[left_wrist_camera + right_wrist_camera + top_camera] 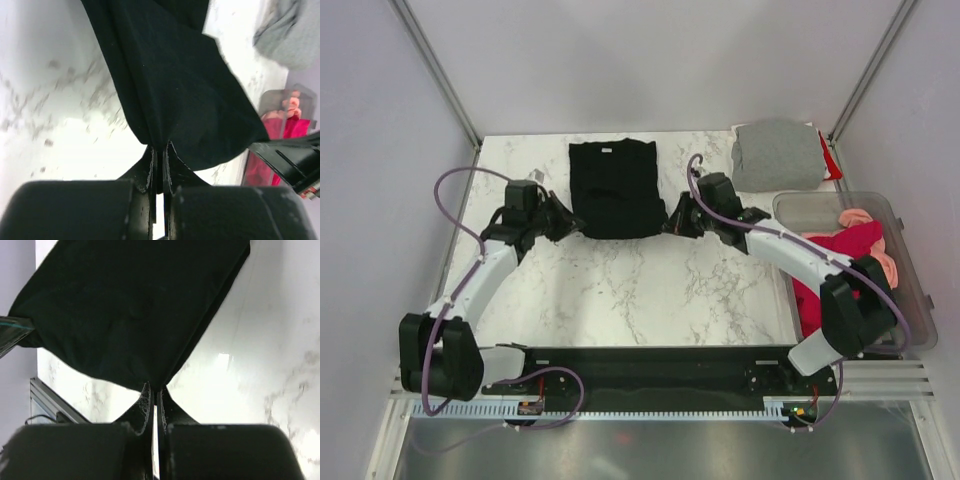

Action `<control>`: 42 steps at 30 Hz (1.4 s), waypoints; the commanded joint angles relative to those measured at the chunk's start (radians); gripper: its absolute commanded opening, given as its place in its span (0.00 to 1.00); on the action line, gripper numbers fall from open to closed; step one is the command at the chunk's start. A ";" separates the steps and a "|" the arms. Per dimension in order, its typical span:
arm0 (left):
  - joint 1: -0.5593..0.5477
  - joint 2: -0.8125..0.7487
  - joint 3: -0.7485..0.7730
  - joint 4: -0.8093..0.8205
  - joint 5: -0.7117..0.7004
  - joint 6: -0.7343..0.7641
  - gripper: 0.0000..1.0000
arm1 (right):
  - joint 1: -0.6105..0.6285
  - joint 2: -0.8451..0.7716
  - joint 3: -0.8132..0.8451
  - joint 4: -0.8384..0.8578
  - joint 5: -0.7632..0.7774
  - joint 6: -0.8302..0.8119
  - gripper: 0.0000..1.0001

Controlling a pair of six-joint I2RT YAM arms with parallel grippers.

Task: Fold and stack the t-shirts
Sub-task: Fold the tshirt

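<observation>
While the black t-shirt [613,190] is laid flat toward the far side of the marble table [640,290], its two near corners are held. The near left corner is pinched by the left gripper [159,150], jaws closed tight on the cloth. The near right corner is clamped likewise by the right gripper [154,389]. Cloth is tented at both grips. The grey t-shirt [777,155] is seen folded at the far right corner. The crimson t-shirt [840,245] and salmon-pink t-shirt [860,218] are heaped in the clear tub [910,270] at the right edge.
</observation>
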 commanded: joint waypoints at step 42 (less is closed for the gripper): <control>-0.139 -0.195 0.148 -0.478 -0.224 -0.030 0.02 | 0.236 -0.199 0.173 -0.512 0.455 0.034 0.00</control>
